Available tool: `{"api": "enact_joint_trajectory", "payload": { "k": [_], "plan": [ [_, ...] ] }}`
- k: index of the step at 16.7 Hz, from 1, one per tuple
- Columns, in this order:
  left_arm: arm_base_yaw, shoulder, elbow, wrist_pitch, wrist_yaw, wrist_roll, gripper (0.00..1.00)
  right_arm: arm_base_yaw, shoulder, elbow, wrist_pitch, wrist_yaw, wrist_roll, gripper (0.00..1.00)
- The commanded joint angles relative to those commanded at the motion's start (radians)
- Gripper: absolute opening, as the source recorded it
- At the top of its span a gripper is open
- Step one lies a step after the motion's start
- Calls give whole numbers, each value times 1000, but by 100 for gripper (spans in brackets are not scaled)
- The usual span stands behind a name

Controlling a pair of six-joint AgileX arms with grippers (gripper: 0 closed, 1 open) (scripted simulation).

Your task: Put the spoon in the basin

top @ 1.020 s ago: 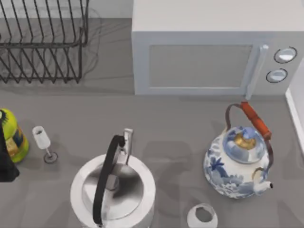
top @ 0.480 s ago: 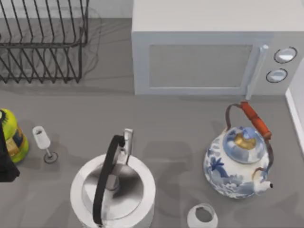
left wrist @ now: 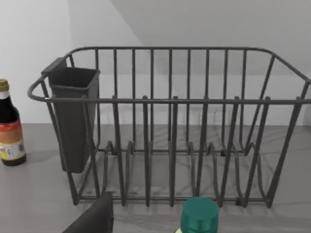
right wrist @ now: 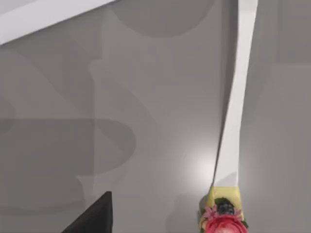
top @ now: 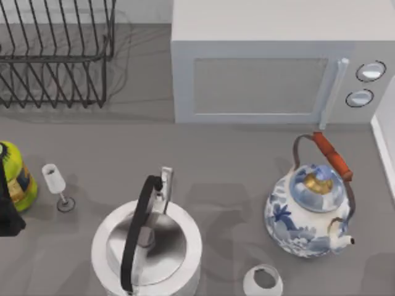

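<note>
The spoon and the basin are out of view in the top view. In the right wrist view a long white strip (right wrist: 235,97) runs across the grey counter. It ends in a yellow piece with a pink flower (right wrist: 222,221); I cannot tell what it is. A dark part of my right gripper (right wrist: 92,216) shows at the frame edge. A dark part of my left gripper (left wrist: 92,218) shows in the left wrist view. My left arm (top: 6,209) sits at the table's left edge beside a yellow-green bottle (top: 15,176).
A wire dish rack (top: 55,55) stands at the back left and a microwave (top: 278,68) at the back. A steel kettle (top: 147,246), a blue-and-white teapot (top: 308,213), a wine glass (top: 57,185) and a small white cup (top: 263,280) stand in front. A white ledge (top: 384,145) lines the right edge.
</note>
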Motion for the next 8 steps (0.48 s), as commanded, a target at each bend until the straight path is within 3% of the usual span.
{"api": "enact_joint_trajectory", "payload": {
  "k": [8],
  "plan": [
    [0,0,0,0,0,0,100,-28,73,55,-50,-1,-9,100]
  ]
}}
